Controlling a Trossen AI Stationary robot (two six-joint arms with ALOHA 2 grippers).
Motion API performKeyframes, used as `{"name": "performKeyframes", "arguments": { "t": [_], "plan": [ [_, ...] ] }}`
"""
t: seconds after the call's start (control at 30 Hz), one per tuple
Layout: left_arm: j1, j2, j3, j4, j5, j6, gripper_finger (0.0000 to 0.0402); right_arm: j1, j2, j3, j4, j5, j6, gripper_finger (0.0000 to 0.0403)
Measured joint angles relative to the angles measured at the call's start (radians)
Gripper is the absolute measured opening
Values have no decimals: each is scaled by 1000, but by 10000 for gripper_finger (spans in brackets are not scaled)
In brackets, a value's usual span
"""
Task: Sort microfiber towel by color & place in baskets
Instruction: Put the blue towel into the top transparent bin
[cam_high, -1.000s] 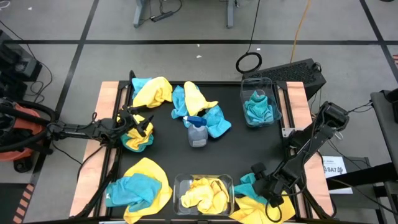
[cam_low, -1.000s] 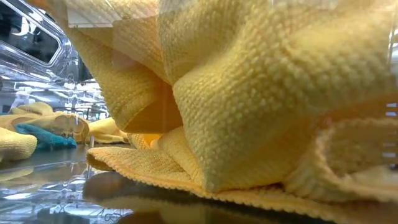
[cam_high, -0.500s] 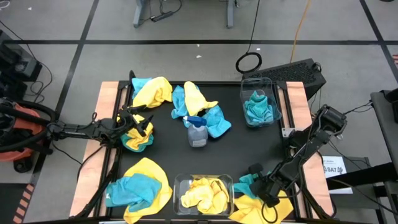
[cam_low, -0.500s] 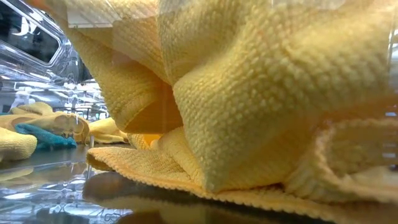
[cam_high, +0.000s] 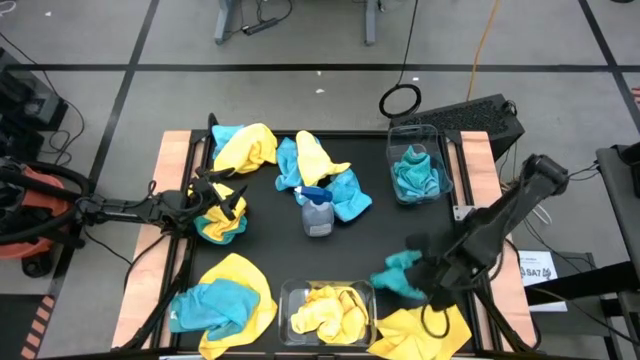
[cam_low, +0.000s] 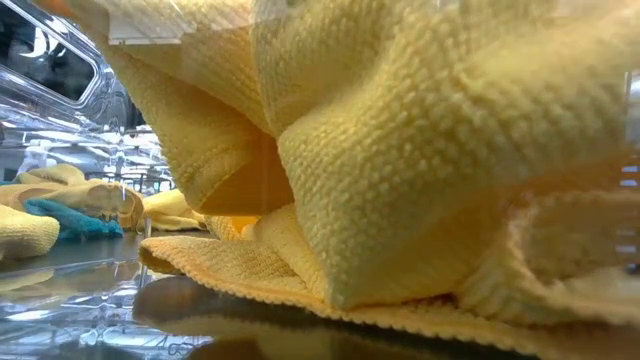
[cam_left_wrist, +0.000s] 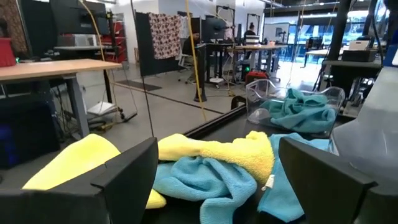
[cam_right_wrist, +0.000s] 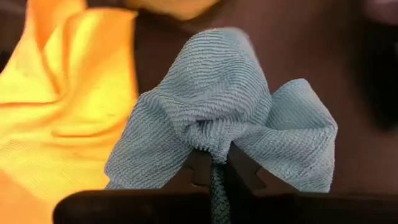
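Right gripper (cam_right_wrist: 213, 167) pinches our teal towel (cam_high: 400, 272), lower right; next we carry it to the teal basket (cam_high: 403, 131), upper right.

Ribbed teal cloth towel (cam_right_wrist: 230, 112), nubbly yellow cloth towel (cam_low: 420, 150), glossy clear plastic basket (cam_high: 328, 291), matt black tabletop (cam_high: 385, 235).

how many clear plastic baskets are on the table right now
2. One basket stands at the far right edge with teal towels inside; the other basket sits at the near edge, middle, holding yellow towels. None seem hidden.
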Motion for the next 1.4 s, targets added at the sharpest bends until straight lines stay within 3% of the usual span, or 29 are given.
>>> {"name": "performKeyframes", "arguments": {
  "t": [0.37,0.67,1.17,1.4],
  "plan": [
    [0,0,0,-1,-3,29,338,-141,-199,333,-326,341,83,1],
    [0,0,0,-2,-3,56,338,-351,-282,455,-388,561,-10,1],
    [0,0,0,8,-3,55,338,-776,-185,455,-388,546,-69,1],
    [0,0,0,10,-3,53,338,-959,-109,451,-403,378,-69,1]
  ]
}}
